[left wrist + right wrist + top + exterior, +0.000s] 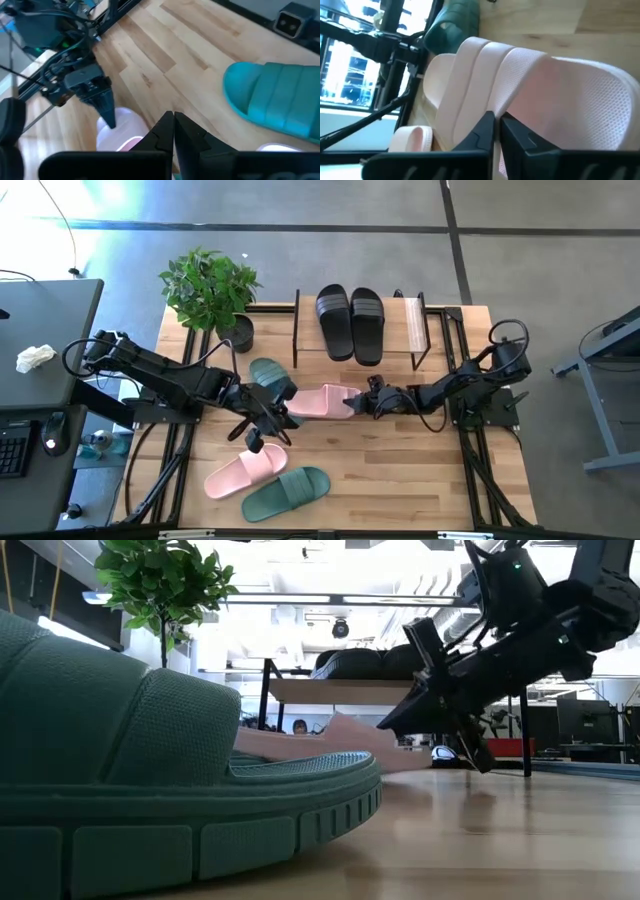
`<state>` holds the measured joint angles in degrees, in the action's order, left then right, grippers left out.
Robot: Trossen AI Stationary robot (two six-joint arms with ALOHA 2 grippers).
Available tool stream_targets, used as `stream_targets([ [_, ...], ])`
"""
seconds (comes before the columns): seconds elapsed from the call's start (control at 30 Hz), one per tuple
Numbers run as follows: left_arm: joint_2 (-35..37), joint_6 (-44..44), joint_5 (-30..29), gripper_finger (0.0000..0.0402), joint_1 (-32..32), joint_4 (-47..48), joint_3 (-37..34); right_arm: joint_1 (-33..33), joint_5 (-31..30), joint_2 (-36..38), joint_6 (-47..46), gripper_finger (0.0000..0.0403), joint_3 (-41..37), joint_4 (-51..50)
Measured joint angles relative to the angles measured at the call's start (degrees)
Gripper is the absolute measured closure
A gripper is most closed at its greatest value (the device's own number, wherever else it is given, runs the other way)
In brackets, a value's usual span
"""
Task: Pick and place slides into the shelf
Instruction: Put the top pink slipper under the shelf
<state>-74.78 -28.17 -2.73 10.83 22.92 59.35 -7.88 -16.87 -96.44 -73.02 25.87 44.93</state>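
Nearest the shelf, which holds two black slides, the right gripper pinches a pink slide just before it, while the left gripper, jaws pressed together, hovers beyond.

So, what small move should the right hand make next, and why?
Probably lift the pink slide a little. The right hand has shut at its edge, mid-table, though a firm hold is not clear. The shelf behind has free space beside the two black slides. The left hand is shut, close by.
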Motion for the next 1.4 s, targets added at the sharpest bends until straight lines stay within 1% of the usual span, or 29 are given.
stream_targets([
  [0.17,0.00,0.40,1.85,0.0399,0.02,0.00,0.00,-0.78,1.50,0.48,2.97,0.0401,1.15,0.31],
  [0.3,0.95,0.61,4.44,0.0399,0.02,1.88,0.10,-3.06,1.49,2.32,4.52,0.0402,2.08,0.20],
  [0.4,1.62,1.86,6.87,0.0399,0.00,8.86,1.53,-5.30,0.66,5.39,6.31,0.0402,2.64,-2.46],
  [0.5,1.66,3.38,8.70,0.0399,0.00,17.01,4.44,-7.40,-0.09,9.88,8.64,0.0402,3.25,-9.02],
  [0.57,1.62,5.15,10.67,0.0399,-0.01,21.81,5.99,-8.88,0.49,13.30,11.77,0.0402,4.38,-14.73],
  [0.63,1.64,7.58,13.42,0.0399,-0.83,22.30,6.47,-10.26,1.86,16.09,15.32,0.0402,6.63,-20.16],
  [0.73,1.60,10.79,21.35,0.0399,-3.06,21.76,6.32,-11.99,2.64,20.59,19.92,0.0403,11.02,-30.42],
  [0.8,1.60,11.05,24.72,0.0399,-4.74,21.21,6.14,-12.95,2.88,23.04,23.01,0.0403,14.90,-37.95],
  [0.93,1.60,10.87,27.41,0.0399,-7.54,16.16,4.44,-14.59,2.21,25.94,28.04,0.0403,25.04,-54.83],
  [1.03,1.57,11.77,29.73,0.0399,-9.20,9.29,2.00,-15.77,0.54,25.92,30.27,0.0403,33.34,-67.23],
  [1.1,1.55,13.02,30.57,0.0399,-9.82,2.83,-0.50,-16.67,-0.55,25.91,31.34,0.0403,38.09,-74.60],
  [1.2,1.55,17.60,30.77,0.0399,-9.87,-9.30,-5.74,-17.49,-1.24,25.75,31.97,0.0403,43.54,-81.24],
  [1.3,1.55,23.39,29.98,0.0399,-9.68,-22.58,-11.31,-17.81,-0.72,25.73,32.65,0.0403,47.40,-85.53],
  [1.4,1.55,29.25,25.88,0.0399,-9.69,-35.15,-16.52,-17.81,0.09,25.70,33.45,0.0403,49.78,-87.09],
])
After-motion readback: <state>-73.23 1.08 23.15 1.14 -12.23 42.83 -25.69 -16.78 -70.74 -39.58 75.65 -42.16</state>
